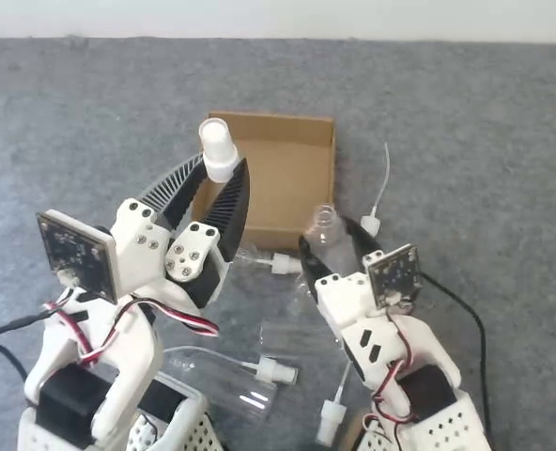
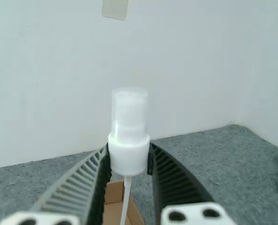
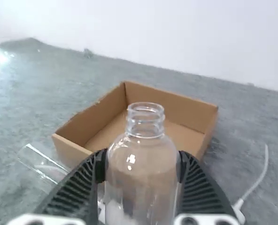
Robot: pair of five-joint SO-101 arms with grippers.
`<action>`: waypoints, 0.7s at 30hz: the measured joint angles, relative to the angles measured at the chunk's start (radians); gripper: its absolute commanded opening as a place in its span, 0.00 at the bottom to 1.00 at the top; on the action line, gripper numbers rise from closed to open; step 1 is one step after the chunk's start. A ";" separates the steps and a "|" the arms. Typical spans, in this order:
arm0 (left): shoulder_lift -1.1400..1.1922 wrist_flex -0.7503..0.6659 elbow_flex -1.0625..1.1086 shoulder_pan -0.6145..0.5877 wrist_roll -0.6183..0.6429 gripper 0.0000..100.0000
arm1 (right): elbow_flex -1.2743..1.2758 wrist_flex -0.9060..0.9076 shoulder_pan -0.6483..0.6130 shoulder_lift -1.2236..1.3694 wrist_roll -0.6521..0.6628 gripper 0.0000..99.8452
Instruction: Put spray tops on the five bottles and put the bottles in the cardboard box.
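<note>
"While my left claw (image 2: 127, 161) is clamped on a white spray top (image 2: 128, 133), held upright with its thin dip tube (image 2: 126, 199) hanging below, my right claw (image 3: 140, 171) grips a clear bottle (image 3: 141, 150) around its body, open neck up, just in front of the cardboard box (image 3: 195, 110)."

"Are the two pieces lined up?"

"Not yet. From overhead, the top sits over the box's left wall, and the bottle stands near the box's front right corner, apart from it."

"What does joining them well call for?"

"In my judgement, the tube goes first. I bring its tip straight above the neck, keep both pieces upright, and lower slowly so the tube threads in without catching the rim. Once the collar meets the neck, I press or turn it home while my right claw keeps the bottle from spinning."

"Anything in the way?"

"A capped bottle (image 1: 259, 263) lies on the table between my arms, so I work above it."
</note>
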 measured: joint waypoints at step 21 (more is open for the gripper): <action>0.000 -0.003 0.028 0.000 0.003 0.01 | 0.066 -0.258 -0.175 0.002 0.221 0.07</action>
